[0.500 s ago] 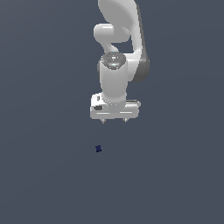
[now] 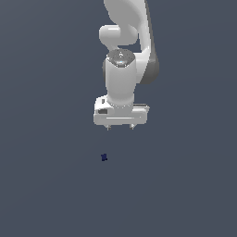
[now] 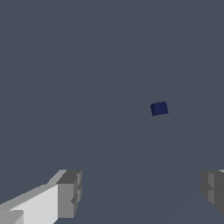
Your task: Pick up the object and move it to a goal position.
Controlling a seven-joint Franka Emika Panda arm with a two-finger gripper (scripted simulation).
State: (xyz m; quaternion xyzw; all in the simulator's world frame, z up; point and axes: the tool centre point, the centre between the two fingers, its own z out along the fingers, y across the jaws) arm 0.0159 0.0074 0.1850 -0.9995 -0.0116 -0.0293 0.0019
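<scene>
My white two-fingered gripper (image 2: 120, 127) hangs wide open, holding nothing. The tiny dark navy-blue cube (image 2: 104, 157) lies apart on the grey floor (image 2: 46, 185). I should centre over it before descending.

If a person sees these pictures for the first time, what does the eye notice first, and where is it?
First comes the big white robot arm, hanging from the top of the exterior view, with its gripper pointing down and the jaws wide apart, holding nothing. Next is the tiny dark blue block, alone on the plain grey floor, below the gripper and a little toward the exterior view's left, untouched.
</scene>
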